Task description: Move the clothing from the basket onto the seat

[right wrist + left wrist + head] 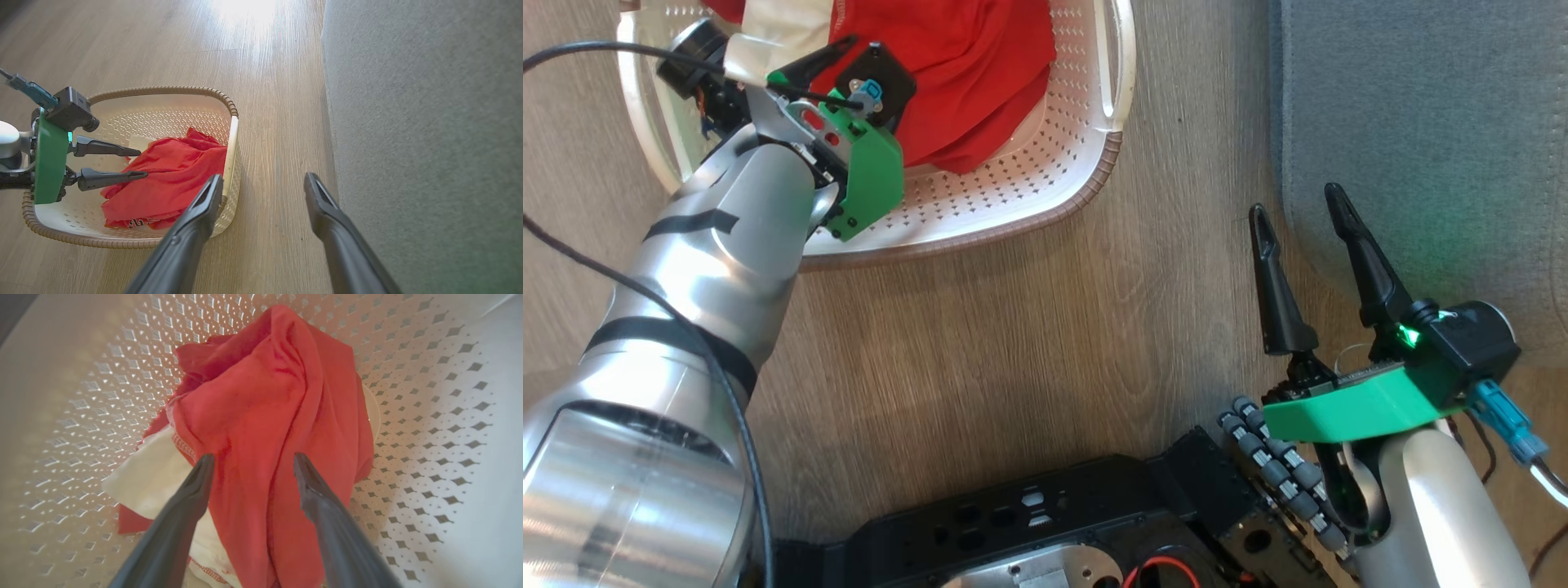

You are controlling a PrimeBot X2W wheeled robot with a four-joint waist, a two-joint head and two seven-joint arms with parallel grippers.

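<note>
Our left tool (253, 457) hangs spread just over the clothing (265, 396), heaped inside the basket (1054, 184). We judge the grasp is in hand: lower, pinch a red fold, then lift toward the seat (1421, 122).

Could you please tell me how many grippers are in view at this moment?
2. The left gripper is open inside the basket, right at the clothing. The right gripper is open over the floor, beside the seat. None seems hidden.
</note>
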